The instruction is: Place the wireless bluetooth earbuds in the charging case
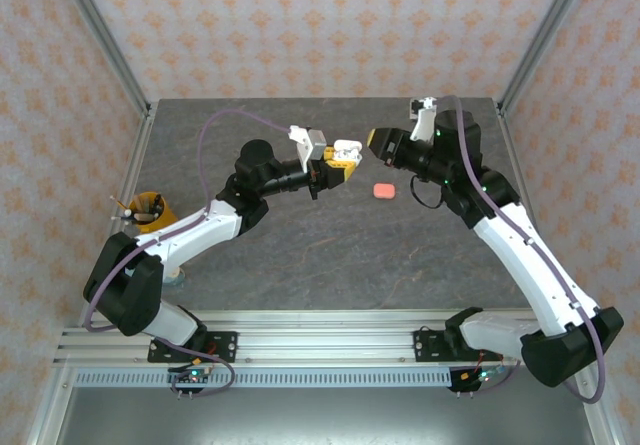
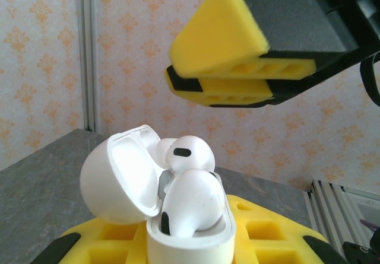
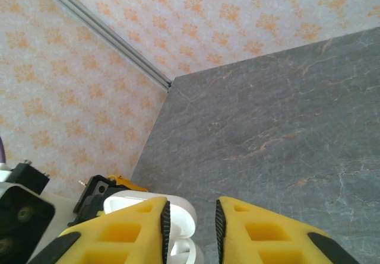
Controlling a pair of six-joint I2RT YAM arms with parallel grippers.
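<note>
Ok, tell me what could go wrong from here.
1. Both earbuds sit high in the open case. A jolt of the left pincer might tip one out.
2. The right pincer hangs close above the lid. It could knock the lid, or twist the case in the grip.

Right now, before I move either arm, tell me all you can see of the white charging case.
The white charging case is a small, glossy, rounded plastic shell, held off the table in the left gripper, its base pinched between the yellow fingers. Its hinged lid stands open, tipped to one side. Two white earbuds sit in it, heads sticking up. The right gripper hangs just above, not touching it.
</note>
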